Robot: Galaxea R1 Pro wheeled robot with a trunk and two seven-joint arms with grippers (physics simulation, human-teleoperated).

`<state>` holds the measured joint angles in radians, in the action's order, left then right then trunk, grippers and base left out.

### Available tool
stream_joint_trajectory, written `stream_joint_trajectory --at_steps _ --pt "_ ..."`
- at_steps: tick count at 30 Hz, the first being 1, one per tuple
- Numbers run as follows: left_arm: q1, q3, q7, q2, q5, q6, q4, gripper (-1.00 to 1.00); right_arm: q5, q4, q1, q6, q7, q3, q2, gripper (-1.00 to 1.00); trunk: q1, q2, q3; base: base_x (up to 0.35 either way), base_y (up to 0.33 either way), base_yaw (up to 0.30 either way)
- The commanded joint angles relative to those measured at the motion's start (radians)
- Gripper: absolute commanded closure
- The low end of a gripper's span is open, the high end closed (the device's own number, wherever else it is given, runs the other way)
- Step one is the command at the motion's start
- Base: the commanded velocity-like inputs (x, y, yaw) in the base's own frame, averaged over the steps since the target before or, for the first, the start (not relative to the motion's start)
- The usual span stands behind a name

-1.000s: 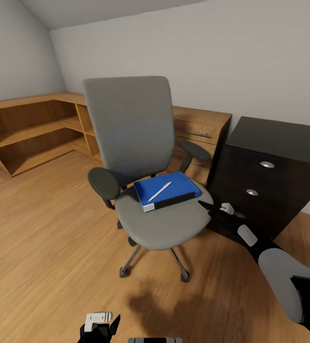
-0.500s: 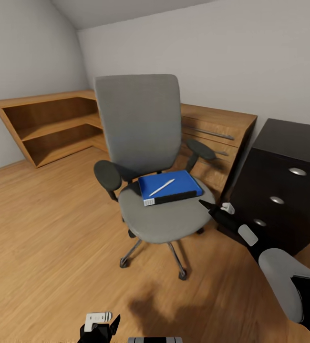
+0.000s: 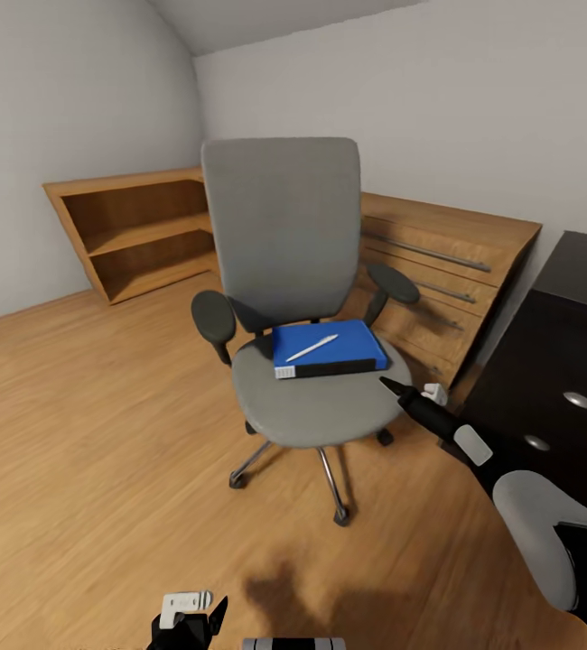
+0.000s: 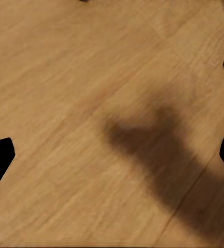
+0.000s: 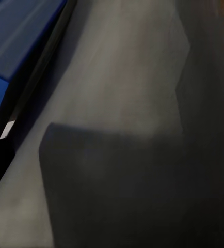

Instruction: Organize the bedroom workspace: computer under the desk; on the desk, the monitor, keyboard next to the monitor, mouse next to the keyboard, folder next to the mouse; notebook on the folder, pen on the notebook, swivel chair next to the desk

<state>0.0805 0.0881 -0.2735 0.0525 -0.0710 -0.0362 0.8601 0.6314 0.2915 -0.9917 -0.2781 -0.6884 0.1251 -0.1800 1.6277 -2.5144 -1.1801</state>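
**Chair and folder inspected; right tool at seat edge**

While the swivel chair [image 3: 307, 298] stands on the light wood floor [image 3: 86, 424], the bright blue folder [image 3: 328, 348] lies flat on its grey upholstered seat, with a white pen [image 3: 312, 348] resting on the cover. Behind the chair, low oak shelving [image 3: 135, 230] runs into oak drawers [image 3: 438, 271] along the grey-white wall; a glossy black cabinet [image 3: 555, 379] with round silver pulls stands to the right, close to the right arm. The right tool [image 3: 393, 386] sits at the seat's front-right edge, just beside the folder; whether it is parted or clenched cannot be told. The left tool [image 4: 112, 155] hangs over bare floor, its dark tips spread wide, released. Against the frame half a second ago, the view has swung: shelving and cabinet sit further right, while chair, folder and pen keep their arrangement.
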Motion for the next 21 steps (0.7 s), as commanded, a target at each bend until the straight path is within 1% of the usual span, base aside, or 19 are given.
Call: stream_joint_trajectory --at_steps 1,7,21 --pt "0.001 0.004 -0.009 0.001 -0.007 0.001 -0.001 -1.00 -0.008 -0.003 0.001 -0.007 0.001 -0.021 0.010 -1.00 0.000 0.000 -0.002 0.152 0.000 0.182" --pt "0.001 0.003 -0.010 0.001 -0.007 0.000 -0.001 -1.00 -0.008 -0.003 0.001 -0.007 0.001 -0.021 0.010 -1.00 0.000 0.000 -0.006 0.216 -0.032 0.138" --pt "0.001 0.002 -0.010 0.001 -0.006 0.001 -0.001 -1.00 -0.008 -0.003 0.001 -0.007 0.001 -0.021 0.010 -1.00 0.000 0.000 -0.018 0.015 -0.002 0.153"
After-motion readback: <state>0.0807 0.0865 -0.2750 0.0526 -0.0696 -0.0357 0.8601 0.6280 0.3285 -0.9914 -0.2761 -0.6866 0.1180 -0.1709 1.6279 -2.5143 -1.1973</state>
